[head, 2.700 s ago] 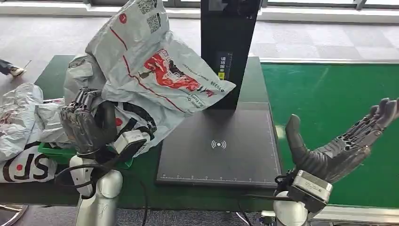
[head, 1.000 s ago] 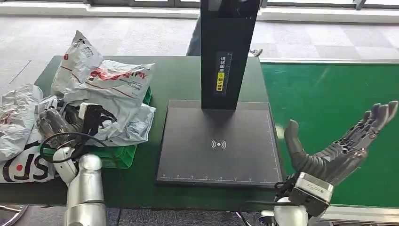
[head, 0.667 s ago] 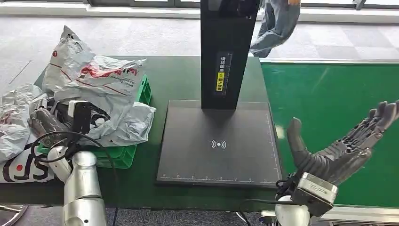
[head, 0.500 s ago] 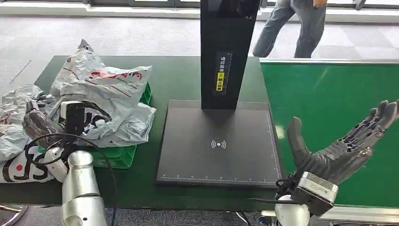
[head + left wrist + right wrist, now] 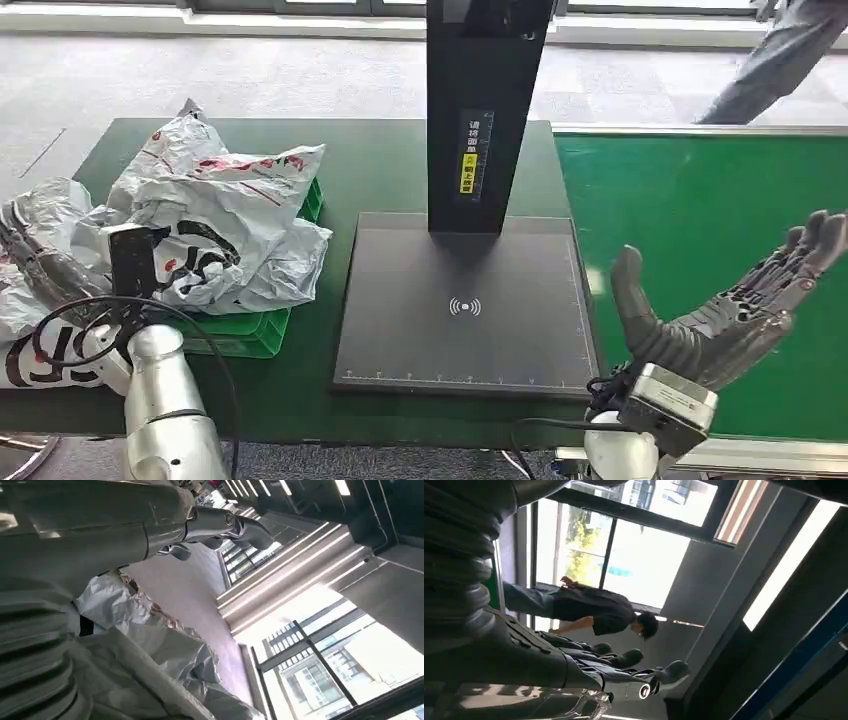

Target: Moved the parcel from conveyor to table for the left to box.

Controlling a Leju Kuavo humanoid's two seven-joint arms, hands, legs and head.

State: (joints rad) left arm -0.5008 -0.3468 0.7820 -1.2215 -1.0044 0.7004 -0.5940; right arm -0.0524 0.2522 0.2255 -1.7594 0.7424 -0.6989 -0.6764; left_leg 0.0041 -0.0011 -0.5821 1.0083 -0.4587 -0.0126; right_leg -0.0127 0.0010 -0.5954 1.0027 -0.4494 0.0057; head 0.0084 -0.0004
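Parcel (image 5: 225, 215) — grey-white plastic mailer with red and black print — heaped atop green crate (image 5: 250, 332) at 9 o'clock on the dark green bench (image 5: 375, 165), partly draped over the crate's rim. More crumpled mailers (image 5: 40, 215) piled further out at 9 o'clock, at the bench's edge; also seen close beside the left wrist (image 5: 160, 650). Left hand (image 5: 40, 265) just beside the parcel at 9 o'clock, not touching it, half hidden among the grey bags; released. Left wrist camera block (image 5: 132, 262) standing dark against the parcel's print. Right hand (image 5: 725, 315) at 4 o'clock, palm up, fingers (image 5: 800, 255) spread wide and thumb apart, released and grasping nothing, raised over the bright green conveyor (image 5: 700, 210). Black scanner plate (image 5: 465, 300) at centre, with its upright black post (image 5: 485, 110) at 12 o'clock bearing a yellow label. Person (image 5: 589, 611) in dark top beyond the right hand; trouser leg (image 5: 780, 60) at 2 o'clock past the conveyor.
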